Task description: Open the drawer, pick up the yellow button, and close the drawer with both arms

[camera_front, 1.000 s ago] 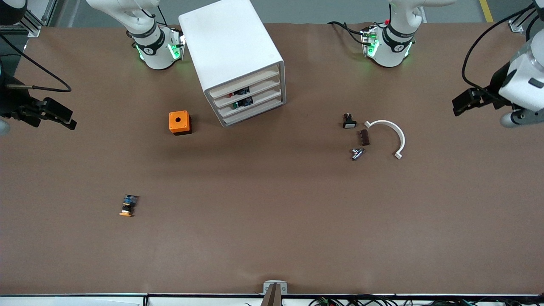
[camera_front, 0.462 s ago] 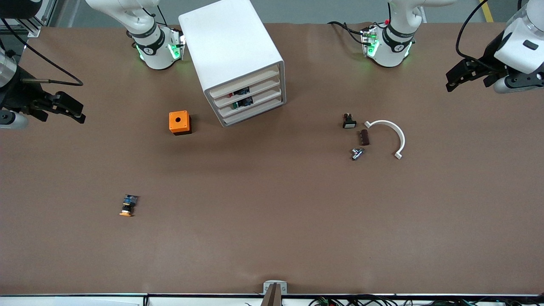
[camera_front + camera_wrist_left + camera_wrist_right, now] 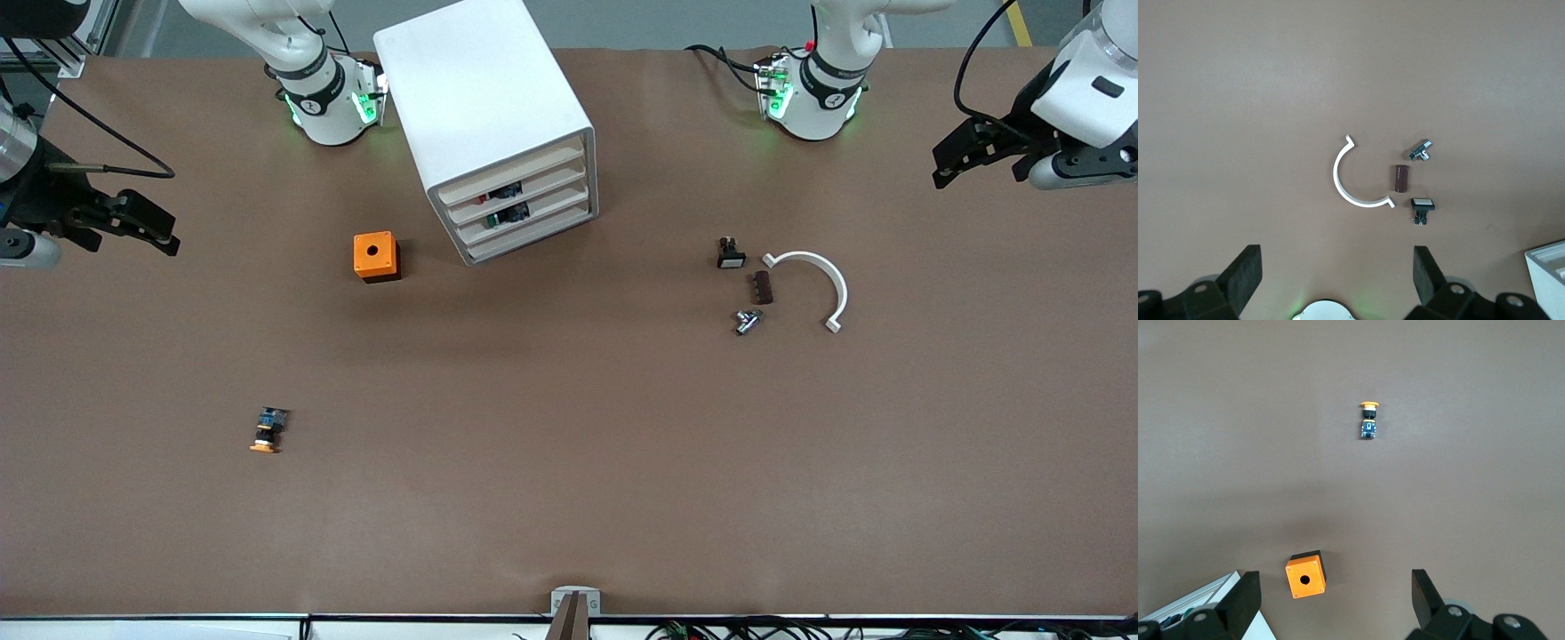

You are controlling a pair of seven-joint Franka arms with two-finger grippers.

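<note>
The white cabinet (image 3: 484, 102) stands at the table's robot-side middle; its top drawer (image 3: 508, 179) is pushed in like the three below it. The button (image 3: 267, 428) lies on the table toward the right arm's end, nearer the front camera than the orange cube (image 3: 376, 256); it also shows in the right wrist view (image 3: 1369, 420). My right gripper (image 3: 142, 233) is open and empty, up at the right arm's end of the table. My left gripper (image 3: 956, 160) is open and empty, up at the left arm's end.
A white curved piece (image 3: 816, 283), a small black part with a white face (image 3: 730, 254), a brown block (image 3: 762, 288) and a metal fitting (image 3: 747, 321) lie toward the left arm's end. They also show in the left wrist view, the curved piece (image 3: 1353, 180) among them.
Both grippers shifted level a little toward the robots' side in the first half second, then held nearly still. Nothing on the table moved.
</note>
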